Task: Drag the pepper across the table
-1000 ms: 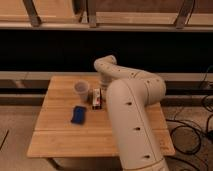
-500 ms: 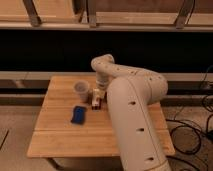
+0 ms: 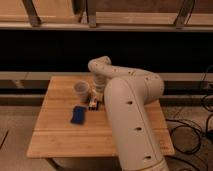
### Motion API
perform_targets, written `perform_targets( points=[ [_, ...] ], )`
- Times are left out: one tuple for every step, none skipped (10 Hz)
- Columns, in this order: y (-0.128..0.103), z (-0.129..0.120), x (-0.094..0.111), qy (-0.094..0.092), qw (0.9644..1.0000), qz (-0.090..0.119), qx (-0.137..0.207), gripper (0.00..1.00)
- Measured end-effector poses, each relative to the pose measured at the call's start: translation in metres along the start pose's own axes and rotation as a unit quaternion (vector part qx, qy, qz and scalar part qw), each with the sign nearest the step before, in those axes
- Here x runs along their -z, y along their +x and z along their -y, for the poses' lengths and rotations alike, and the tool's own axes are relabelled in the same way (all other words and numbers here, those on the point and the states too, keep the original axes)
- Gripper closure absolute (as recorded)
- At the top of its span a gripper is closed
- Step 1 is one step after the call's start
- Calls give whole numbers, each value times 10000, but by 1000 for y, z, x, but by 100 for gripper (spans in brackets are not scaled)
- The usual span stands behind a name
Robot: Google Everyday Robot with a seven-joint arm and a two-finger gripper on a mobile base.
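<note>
No text, label, brand, number or sign can be read anywhere in this dim view. The tool [image 3: 93,103], lowered to the wooden surface [image 3: 60,135] just right of the cup [image 3: 81,90], shows no legible marking. Neither do the cup, the blue pad [image 3: 78,115] or the white arm [image 3: 130,110].

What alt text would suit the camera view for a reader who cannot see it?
A large white robot arm reaches over a light wooden table, its closed gripper down at the tabletop beside a translucent cup. A flat blue pad lies nearer the camera, beside the gripper.
</note>
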Motion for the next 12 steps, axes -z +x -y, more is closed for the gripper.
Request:
perform_targets(
  points=[
    [-11, 0, 2, 59, 10000, -12, 78, 100],
    [-18, 0, 6, 126, 9998, -17, 127, 100],
    [-36, 0, 13, 239, 9994, 30, 235, 100],
    [-49, -2, 19, 313, 9989, 99, 332, 100],
    [-60, -6, 23, 348, 9984, 162, 423, 100],
    [-73, -13, 27, 374, 9976, 243, 529, 100],
    [-85, -21, 30, 388, 9967, 355, 625, 100],
    [-91, -27, 30, 372, 9963, 424, 649, 100],
    [-98, -36, 29, 333, 9961, 525, 630, 100],
    [-99, -36, 29, 331, 9961, 537, 624, 100],
    [-99, -36, 29, 330, 9961, 538, 624, 100],
    [-99, -36, 29, 331, 9961, 538, 623, 100]
  ],
)
